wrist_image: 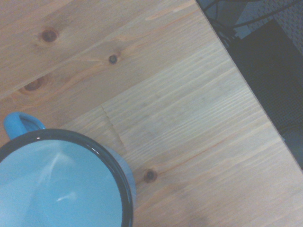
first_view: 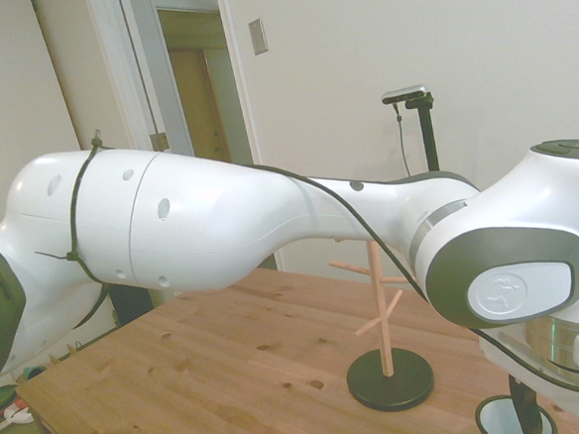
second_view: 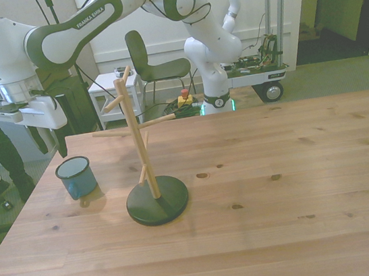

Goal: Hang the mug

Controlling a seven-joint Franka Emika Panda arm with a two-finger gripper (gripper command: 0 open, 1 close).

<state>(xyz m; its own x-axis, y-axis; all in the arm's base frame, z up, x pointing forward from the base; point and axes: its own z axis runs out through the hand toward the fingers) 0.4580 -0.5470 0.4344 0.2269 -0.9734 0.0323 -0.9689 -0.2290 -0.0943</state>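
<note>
One gripper (second_view: 50, 139) hung above the table's (second_view: 277, 166) corner at the front view's left, its fingers apparently parted and empty. Just below it the mug (second_view: 77, 176) stood upright, beside the peg tree (second_view: 148, 163).

- mug (second_view: 77, 176): glossy light-blue enamel look, dark rim
- table (second_view: 279, 187): smooth knotty wood, matt
- peg tree (second_view: 136, 134): pale bare wood, matt black base
- arm (first_view: 221, 227): glossy white plastic shell
</note>
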